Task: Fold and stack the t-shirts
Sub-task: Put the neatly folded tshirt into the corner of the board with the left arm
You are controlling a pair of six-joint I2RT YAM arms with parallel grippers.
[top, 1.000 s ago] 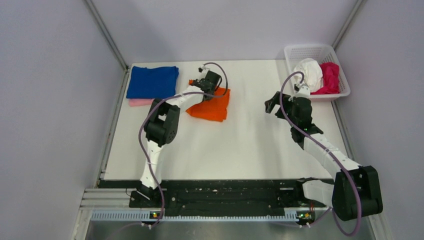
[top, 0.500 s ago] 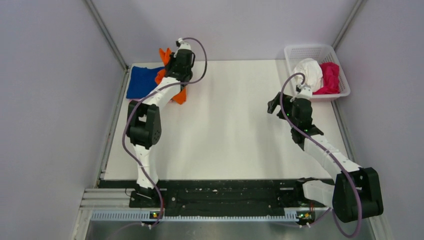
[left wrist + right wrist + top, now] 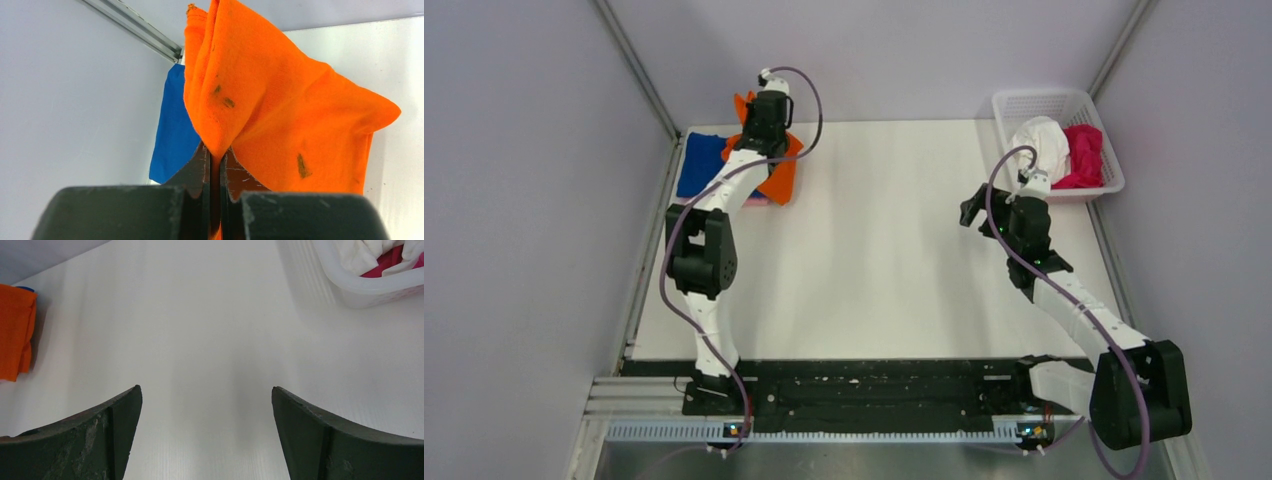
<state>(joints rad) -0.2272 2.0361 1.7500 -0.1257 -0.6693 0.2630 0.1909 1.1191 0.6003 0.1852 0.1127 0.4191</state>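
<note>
The white lattice basket [image 3: 1016,106] holds a white t-shirt [image 3: 1044,140] and a magenta t-shirt [image 3: 1086,152]. The left gripper [image 3: 216,153] pinches the orange t-shirt [image 3: 280,110]; the right gripper [image 3: 205,389] gapes over the white bench [image 3: 884,250].

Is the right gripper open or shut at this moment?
Open. In the right wrist view, the right gripper shows its two fingers wide apart, with only bare table between them; they hold nothing.

Top view looks down over the whole table [image 3: 894,260]; both wrist views face forward, sharing the orange t-shirt [image 3: 280,115], close before the left claw [image 3: 216,157], far left of the right claw [image 3: 205,390].
</note>
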